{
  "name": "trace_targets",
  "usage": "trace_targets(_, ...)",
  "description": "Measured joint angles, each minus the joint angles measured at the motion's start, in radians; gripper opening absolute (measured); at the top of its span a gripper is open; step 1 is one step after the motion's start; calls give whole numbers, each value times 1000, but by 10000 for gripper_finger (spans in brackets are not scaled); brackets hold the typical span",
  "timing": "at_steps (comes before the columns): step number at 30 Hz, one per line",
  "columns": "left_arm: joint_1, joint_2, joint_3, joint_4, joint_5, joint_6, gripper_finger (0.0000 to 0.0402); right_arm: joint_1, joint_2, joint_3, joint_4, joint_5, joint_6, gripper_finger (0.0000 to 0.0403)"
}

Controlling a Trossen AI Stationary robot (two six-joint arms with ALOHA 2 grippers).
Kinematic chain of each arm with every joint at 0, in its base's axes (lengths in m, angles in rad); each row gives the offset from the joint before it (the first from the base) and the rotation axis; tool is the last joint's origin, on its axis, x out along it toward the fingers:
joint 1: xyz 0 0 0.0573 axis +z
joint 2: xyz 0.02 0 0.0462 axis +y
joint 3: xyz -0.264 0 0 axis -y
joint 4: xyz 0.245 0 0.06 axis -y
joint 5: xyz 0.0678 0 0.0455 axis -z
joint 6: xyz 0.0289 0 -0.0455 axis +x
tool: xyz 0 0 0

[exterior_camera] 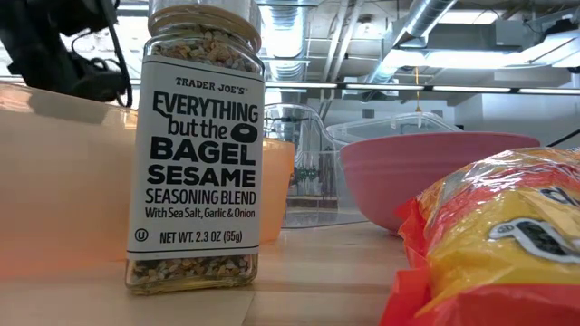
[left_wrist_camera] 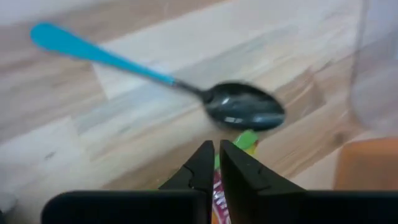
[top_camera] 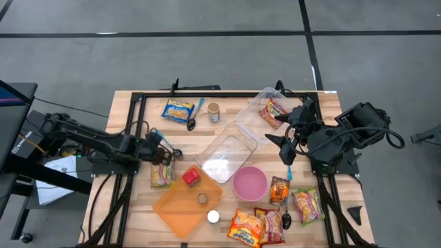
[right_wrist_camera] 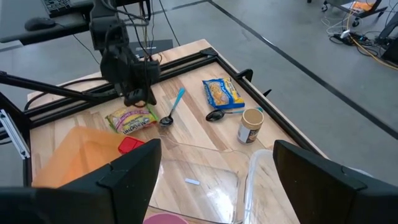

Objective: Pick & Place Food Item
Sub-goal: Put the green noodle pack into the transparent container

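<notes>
The left jaws are pinched almost shut, with only a thin slit between them. A bit of the green snack packet (top_camera: pixel 162 176) shows in that slit, but they are above it and hold nothing. This packet lies on the left part of the desk (top_camera: pixel 131 220), just beside the orange tray (top_camera: pixel 176 207). The left arm (top_camera: pixel 89 138) reaches in from the left side.

The right jaws are wide open and hold nothing. The right arm (top_camera: pixel 344 138) hangs over the right side of the desk, near the clear boxes.

I count seven snack packets:
- the green one
- a yellow one (top_camera: pixel 179 109) at the far edge
- one (top_camera: pixel 274 111) inside a clear box (top_camera: pixel 251 114)
- an orange one (top_camera: pixel 279 189) beside the pink bowl (top_camera: pixel 249 182)
- one more (top_camera: pixel 306 205) next to that
- two (top_camera: pixel 256 227) at the near edge

There are two clear boxes, and the second (top_camera: pixel 227 151) sits in the middle of the desk. There is one pink bowl and one orange tray. A red thing (top_camera: pixel 191 178) and a little round thing (top_camera: pixel 203 198) sit on the tray.

I can count three spoons:
- a blue-handled one (left_wrist_camera: pixel 242 112) right by the left jaws
- one (top_camera: pixel 195 116) by the yellow packet
- one (top_camera: pixel 286 219) near the front packets

One small brown jar (top_camera: pixel 213 111) stands near the far edge. One spice jar (exterior_camera: pixel 198 154) stands at the near edge.
</notes>
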Motion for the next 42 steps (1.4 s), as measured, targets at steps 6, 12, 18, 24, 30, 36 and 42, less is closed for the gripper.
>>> trace_targets(6,22,-107,0,133,17,250,65,0,0,0,0,0,-23,306)
trace_targets(12,42,-113,1,260,210,443,105,-15,0,0,0,0,-26,306)
trace_targets(18,48,-36,1,97,301,276,135,-15,0,0,0,0,-26,306)
trace_targets(24,27,-27,0,30,446,62,137,-15,0,0,0,0,-16,306)
trace_targets(30,-64,-84,0,-39,509,-69,123,-15,0,0,0,0,-16,306)
trace_targets(36,-201,-125,1,-111,430,-298,108,-14,2,0,0,0,-15,306)
trace_targets(42,-287,-122,1,-98,344,-467,92,-14,16,-1,0,-2,-15,306)
